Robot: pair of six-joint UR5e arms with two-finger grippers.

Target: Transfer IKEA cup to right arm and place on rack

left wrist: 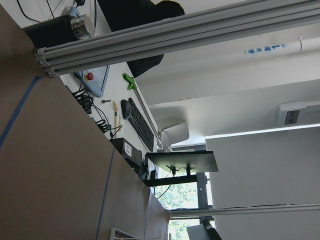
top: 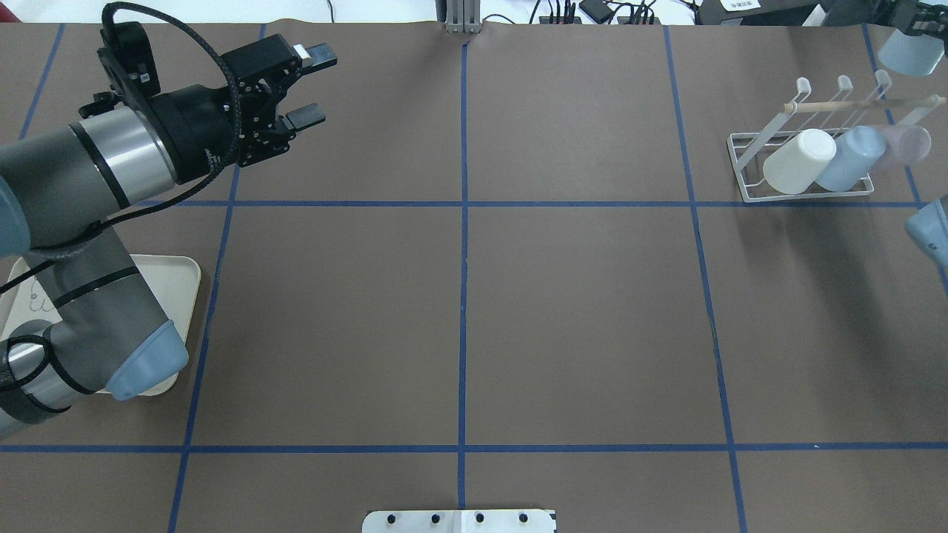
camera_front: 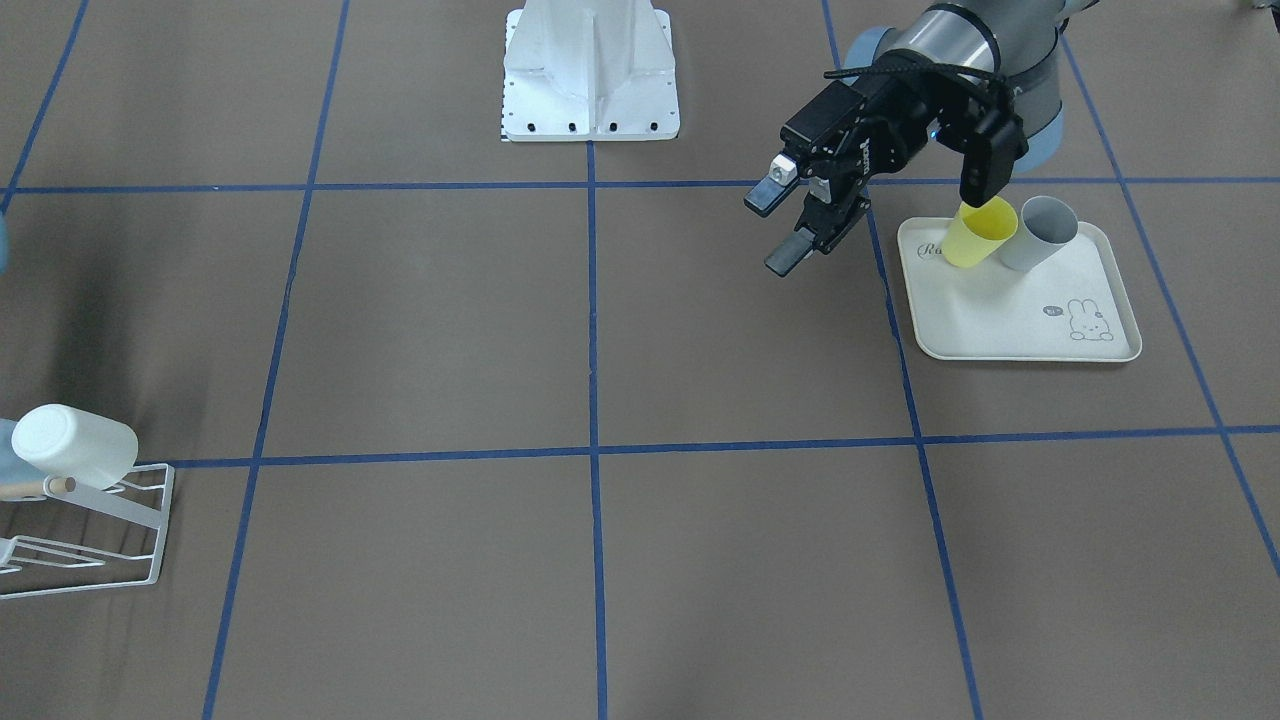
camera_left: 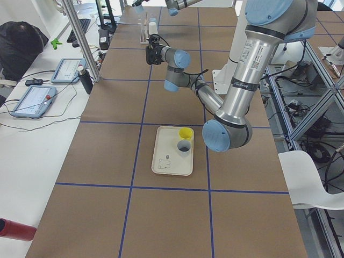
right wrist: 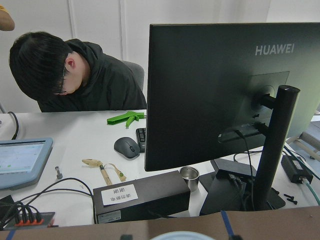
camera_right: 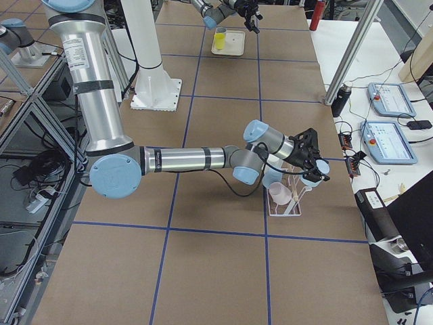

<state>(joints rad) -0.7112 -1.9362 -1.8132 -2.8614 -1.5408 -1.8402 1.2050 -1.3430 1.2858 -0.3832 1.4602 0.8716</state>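
Pale blue cup (top: 907,53): plain, smooth, no handle, tapered sides; found in the upper right corner of the overhead picture, just beyond the far ends of the prongs of the white wire rack (top: 807,194). Contact with a prong cannot be told. The cup is gripped by the right gripper (top: 917,22), whose black fingers are closed on it from above; part of the gripper is cut off by the frame edge. A pale rim is seen at the bottom edge of the right wrist picture. The right arm (camera_right: 183,159) is stretched out long and low over the table toward the rack. On the rack, a white cup (top: 800,161), a second blue cup (top: 850,158) and a pink cup (top: 905,146) are hung side by side. The left gripper (top: 315,85) is held wide open and empty, raised above the table at upper left, fingers pointed toward the centre.
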